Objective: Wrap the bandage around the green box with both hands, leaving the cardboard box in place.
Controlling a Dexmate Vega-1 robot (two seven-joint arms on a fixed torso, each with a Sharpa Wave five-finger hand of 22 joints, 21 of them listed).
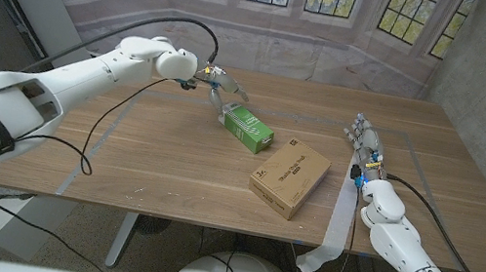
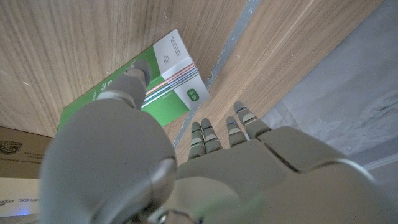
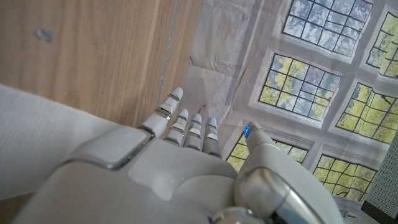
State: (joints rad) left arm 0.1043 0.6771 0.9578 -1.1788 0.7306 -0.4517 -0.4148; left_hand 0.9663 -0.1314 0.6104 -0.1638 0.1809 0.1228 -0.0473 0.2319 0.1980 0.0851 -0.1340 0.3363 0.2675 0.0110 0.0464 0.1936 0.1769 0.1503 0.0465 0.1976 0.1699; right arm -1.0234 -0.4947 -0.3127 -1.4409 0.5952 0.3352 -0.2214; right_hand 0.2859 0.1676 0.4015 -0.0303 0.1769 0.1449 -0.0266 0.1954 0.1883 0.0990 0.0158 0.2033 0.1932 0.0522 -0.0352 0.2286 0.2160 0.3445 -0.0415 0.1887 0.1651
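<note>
The green box (image 1: 250, 126) lies tilted at mid-table, with the cardboard box (image 1: 289, 176) just to its near right. My left hand (image 1: 216, 87) hovers at the green box's far-left end with its fingers apart. In the left wrist view its thumb tip (image 2: 132, 73) sits over the green box (image 2: 171, 65); I cannot tell if it touches. A long white bandage (image 1: 340, 217) runs along the table's right side and hangs over the near edge. My right hand (image 1: 363, 138) stretches out past the bandage's far end, fingers (image 3: 186, 123) straight, holding nothing. The bandage (image 3: 37, 146) shows beside that wrist.
Grey tape lines (image 1: 88, 145) mark a rectangle on the wooden table (image 1: 160, 157). A black cable (image 1: 119, 106) trails from my left arm across the table's left part. The cardboard box's corner (image 2: 9, 149) lies close in front of the green box.
</note>
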